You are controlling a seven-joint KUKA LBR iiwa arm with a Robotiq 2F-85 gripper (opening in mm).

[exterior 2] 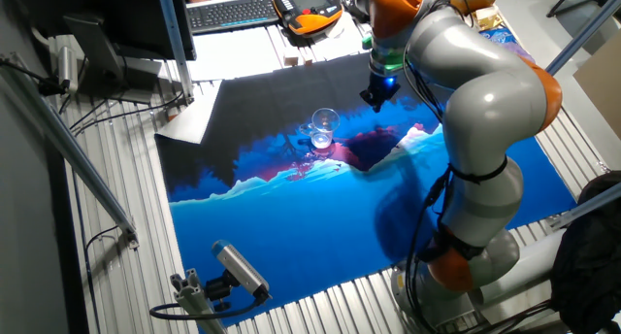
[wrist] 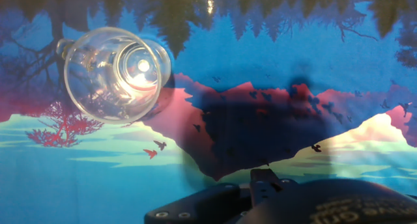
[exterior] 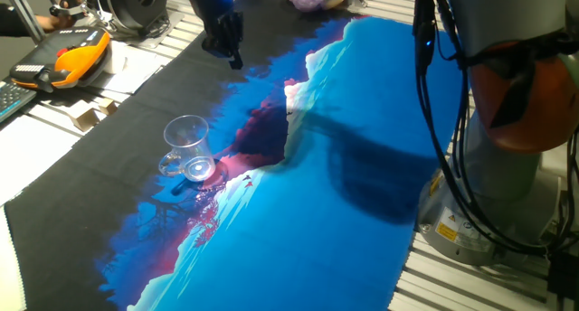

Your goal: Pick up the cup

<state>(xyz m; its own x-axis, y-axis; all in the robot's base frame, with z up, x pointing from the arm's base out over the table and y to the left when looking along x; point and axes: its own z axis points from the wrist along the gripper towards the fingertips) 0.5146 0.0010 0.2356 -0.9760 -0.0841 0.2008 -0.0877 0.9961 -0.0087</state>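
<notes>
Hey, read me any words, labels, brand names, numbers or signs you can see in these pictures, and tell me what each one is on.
No text can be read in any view.
Yellow sticker on the robot base: print too small to read.
Orange handheld controller: screen and buttons too blurred to read.
Keyboard: key markings too small.
Cup: clear glass, no marking visible.
Printed cloth: a mountain and forest picture, no words.

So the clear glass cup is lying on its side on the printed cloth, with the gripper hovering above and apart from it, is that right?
Not quite: the cup stands upright on its base, open rim up, as one fixed view shows. The rest holds: it sits on the printed cloth, and the gripper hovers above and apart from it.
</notes>
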